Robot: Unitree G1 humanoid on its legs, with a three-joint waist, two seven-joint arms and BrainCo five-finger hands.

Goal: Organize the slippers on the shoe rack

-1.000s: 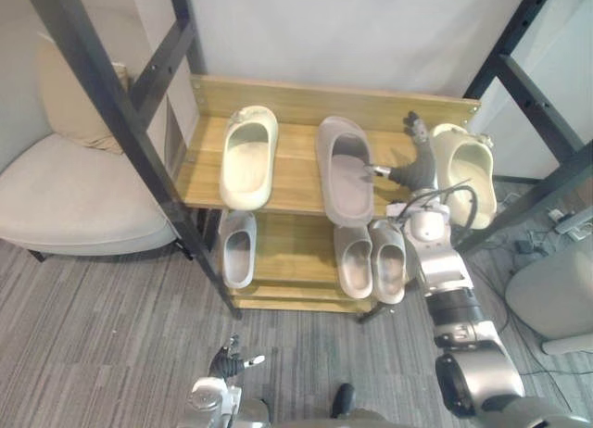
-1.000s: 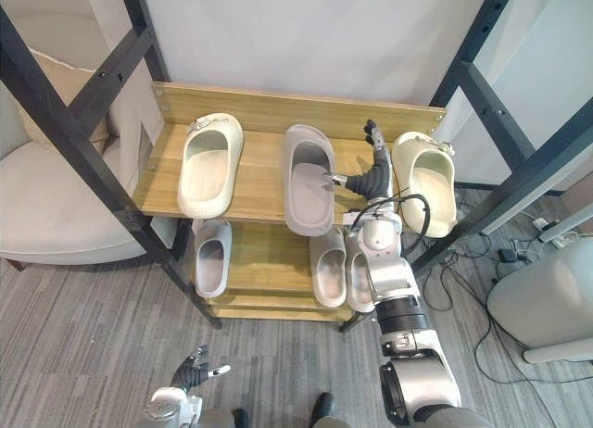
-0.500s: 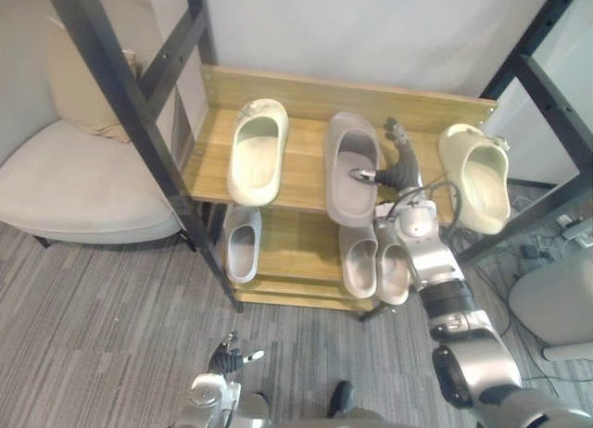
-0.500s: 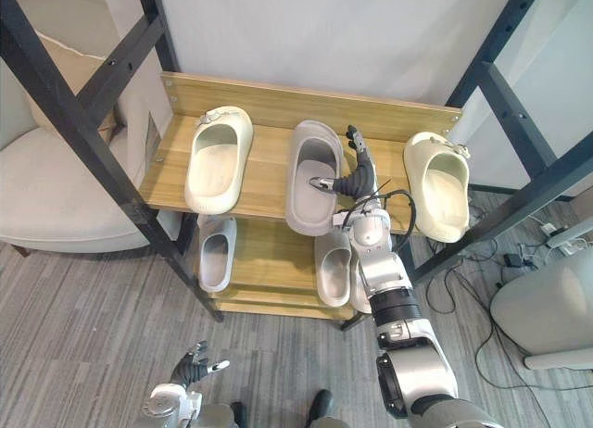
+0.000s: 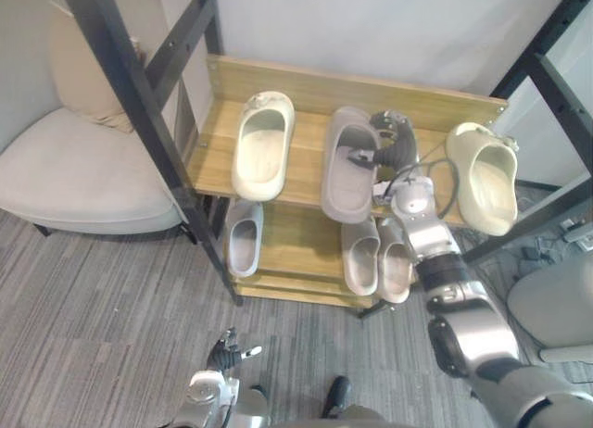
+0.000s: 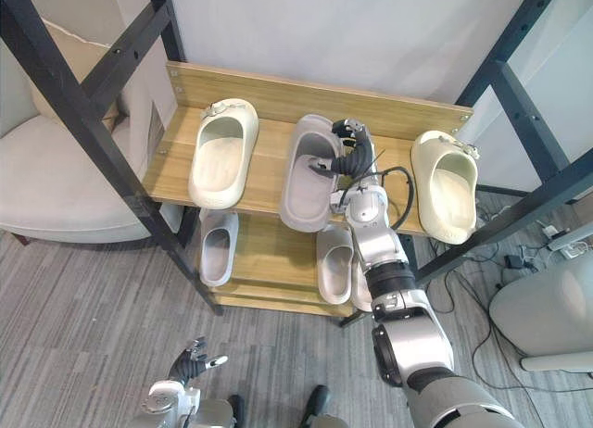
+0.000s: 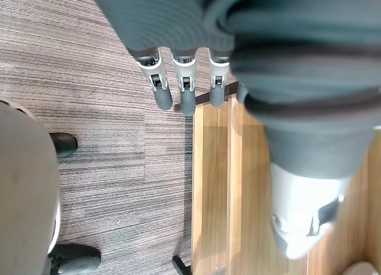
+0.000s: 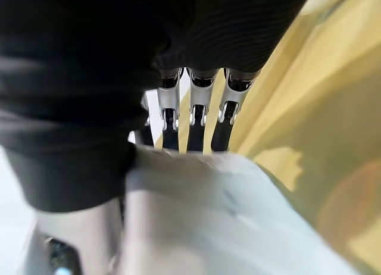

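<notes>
Slippers sit on both levels of the shoe rack [image 6: 278,90]. On the top shelf a grey slipper [image 6: 304,187] lies in the middle, with a cream slipper [image 6: 220,155] at its 9 o'clock and a second cream slipper [image 6: 445,187] at its 3 o'clock. On the lower shelf are a small grey slipper [image 6: 217,247] and a grey pair [image 6: 335,261].

The right hand [image 6: 350,155] is on the middle grey slipper at its 12 o'clock end. Its fingers [image 8: 200,117] are outside its 3 o'clock side and the thumb reaches into the opening, so it appears to pinch the side wall. The left hand [image 6: 190,361] hangs low at 6 o'clock, near the floor, with its fingers straight and holding nothing.

The main risk, as I judge it, is the front edge. The grey slipper's heel points to 6 o'clock and seems to reach that edge, so any pull that way could tip it off onto the pair below.

The hold is on one soft side wall only. The slipper may therefore bend, pivot or slide out of the pinch once lifted.

A swing toward 3 o'clock could bring the arm against the second cream slipper. Its heel juts past the shelf front, so a light knock might drop it.
</notes>
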